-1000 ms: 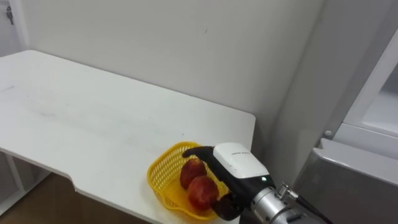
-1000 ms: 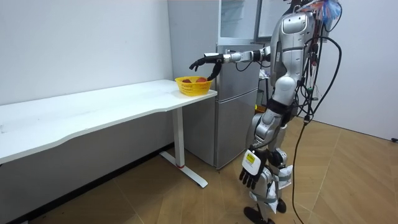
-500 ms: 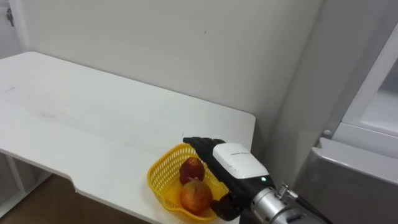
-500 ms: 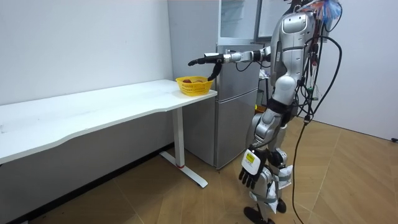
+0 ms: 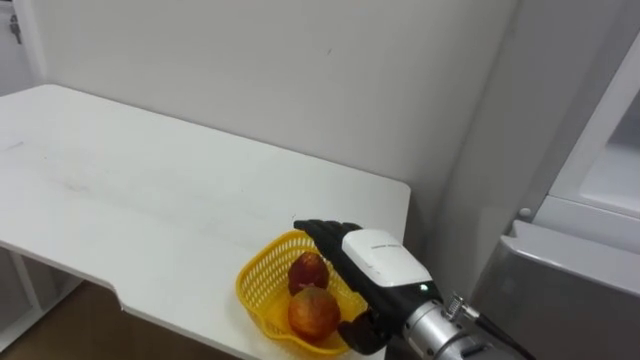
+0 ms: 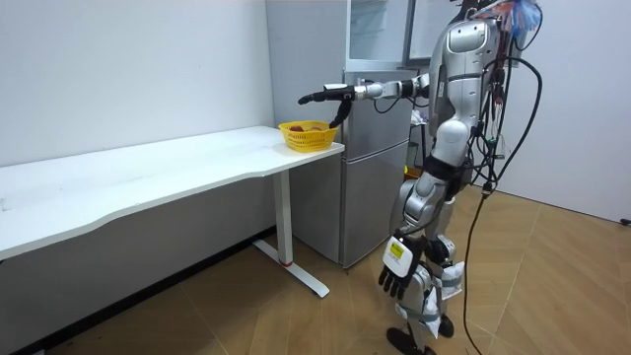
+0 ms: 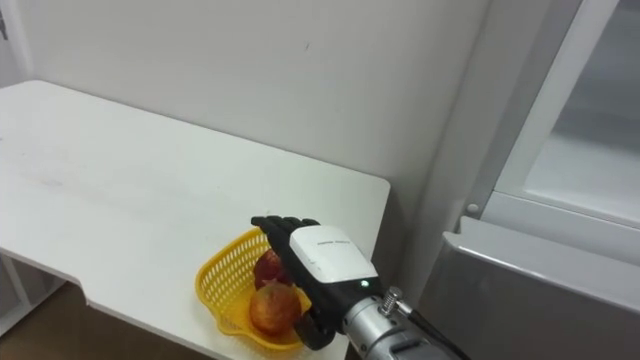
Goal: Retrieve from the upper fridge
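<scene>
On the white table (image 5: 150, 190), at its right end, the yellow basket (image 5: 250, 283) holds two red fruit (image 5: 313, 314), roundish, with no clear long axis. The right hand (image 5: 375, 258) hovers just above them, fingers straight, gripping nothing and apparently not touching. The left hand (image 6: 394, 280) hangs relaxed by the leg.

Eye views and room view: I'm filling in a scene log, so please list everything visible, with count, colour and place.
table: one, white, along the wall
basket: one, yellow, on the table's corner nearest the fridge
fruits: two, red-orange, in the basket
fridge: one, grey, beside the table's end
floor: one, brown wood, under table and fridge
right hand: one, black with white back, open, above the basket
left hand: one, black, hanging open by the thigh
</scene>
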### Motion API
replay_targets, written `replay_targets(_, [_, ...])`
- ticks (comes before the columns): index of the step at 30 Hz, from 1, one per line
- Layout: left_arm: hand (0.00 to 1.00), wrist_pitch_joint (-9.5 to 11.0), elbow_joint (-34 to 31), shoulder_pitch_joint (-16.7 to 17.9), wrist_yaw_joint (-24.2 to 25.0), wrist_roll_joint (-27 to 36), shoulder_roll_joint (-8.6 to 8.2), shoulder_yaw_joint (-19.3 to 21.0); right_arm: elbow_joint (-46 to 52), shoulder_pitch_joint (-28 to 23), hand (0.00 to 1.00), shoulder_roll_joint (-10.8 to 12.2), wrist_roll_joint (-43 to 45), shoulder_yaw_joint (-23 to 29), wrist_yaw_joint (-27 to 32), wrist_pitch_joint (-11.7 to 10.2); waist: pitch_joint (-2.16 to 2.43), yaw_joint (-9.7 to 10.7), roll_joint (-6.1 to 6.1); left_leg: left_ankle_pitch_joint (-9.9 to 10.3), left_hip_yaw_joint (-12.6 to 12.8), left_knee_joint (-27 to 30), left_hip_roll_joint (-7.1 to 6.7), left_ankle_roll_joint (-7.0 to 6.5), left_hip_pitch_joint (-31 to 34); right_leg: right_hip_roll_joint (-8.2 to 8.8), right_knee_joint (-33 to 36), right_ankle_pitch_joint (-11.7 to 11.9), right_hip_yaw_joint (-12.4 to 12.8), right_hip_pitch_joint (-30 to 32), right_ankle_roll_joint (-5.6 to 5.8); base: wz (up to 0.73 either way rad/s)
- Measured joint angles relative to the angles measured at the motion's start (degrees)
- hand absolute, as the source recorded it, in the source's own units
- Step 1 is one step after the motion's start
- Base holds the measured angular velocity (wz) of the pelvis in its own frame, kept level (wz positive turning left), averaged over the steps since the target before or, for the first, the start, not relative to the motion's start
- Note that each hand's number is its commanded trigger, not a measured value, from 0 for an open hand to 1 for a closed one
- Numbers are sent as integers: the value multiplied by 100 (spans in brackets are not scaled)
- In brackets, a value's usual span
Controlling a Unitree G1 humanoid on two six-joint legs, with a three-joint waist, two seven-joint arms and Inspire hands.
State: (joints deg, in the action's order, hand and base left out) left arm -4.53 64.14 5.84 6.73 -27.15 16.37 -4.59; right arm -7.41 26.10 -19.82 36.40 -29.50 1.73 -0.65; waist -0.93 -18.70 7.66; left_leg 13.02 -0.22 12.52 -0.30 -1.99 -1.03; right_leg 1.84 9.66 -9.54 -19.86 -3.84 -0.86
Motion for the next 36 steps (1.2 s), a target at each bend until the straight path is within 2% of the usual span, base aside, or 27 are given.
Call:
replay_targets(2, [0,17,5,-1,-35,9,-2,4,216,0,0,5,-67,135,21,-106,3,27,-9,0,8,4,1,0,-26,-2,1,0,18,-13,0,0])
replay_targets(5, [0,109,24,-2,-126,6,-12,-4,551,1,0,6,-651,271,247,-230,-4,104,-39,-3,24,18,-4,-3,-68,-6,0,0,247,-38,0,0])
replay_targets(10, [0,222,85,-35,-372,20,-37,41,1259,1,0,45,-1060,526,548,-490,-19,195,-108,1,163,1,16,-7,-58,-5,9,0,259,-14,1,-9])
replay_targets(12, [0,222,102,-19,-403,37,-60,35,1527,-7,0,143,-1131,656,620,-567,-22,309,-178,4,186,12,17,-11,-69,-2,10,2,264,-19,2,-7])
replay_targets(14, [0,214,155,67,-416,38,-191,39,1838,-35,0,318,-1132,739,818,-631,-15,444,-364,7,288,6,19,-15,-133,1,11,4,313,-46,4,-22])
replay_targets(15, [0,213,187,75,-417,38,-235,39,1891,-42,0,355,-1132,754,862,-640,-17,458,-418,7,330,-4,21,-15,-161,0,12,4,351,-55,5,-30])
replay_targets(17, [0,211,258,90,-450,61,-351,41,2030,-87,0,435,-1145,827,1002,-707,32,587,-568,7,412,-88,35,-16,-217,-13,22,4,408,-43,5,-21])
replay_targets(20, [0,216,261,124,-568,66,-407,19,2284,-385,0,427,-1333,975,1144,-810,94,760,-619,2,432,-119,58,-6,-249,-34,36,5,416,-52,3,-3])
replay_targets(22, [0,220,279,156,-612,67,-438,-10,2425,-589,0,423,-1621,1127,1196,-811,108,829,-652,-3,509,-130,72,1,-317,-46,39,4,483,-69,2,-15])
replay_targets(28, [0,222,277,309,-780,75,-443,-12,2857,-1062,0,464,-2126,1768,1778,-827,124,1225,-630,-5,611,-209,72,1,-390,-64,21,5,585,-73,2,-11])
replay_targets(30, [0,218,274,371,-784,76,-445,-13,2871,-1166,0,473,-2274,1905,2012,-827,115,1342,-644,-4,657,-243,74,1,-437,-93,19,5,622,-83,2,-11])
replay_targets(32, [0,208,273,388,-785,76,-444,-12,2872,-1226,0,473,-2289,1989,2131,-830,107,1406,-658,-4,684,-267,81,1,-452,-93,18,5,646,-74,2,-7])
replay_targets(36, [0,199,282,371,-953,75,-518,-8,2863,-1803,0,482,-2363,2228,2361,-924,115,1449,-695,-4,776,-287,88,1,-450,-90,38,5,754,-9,2,-11])
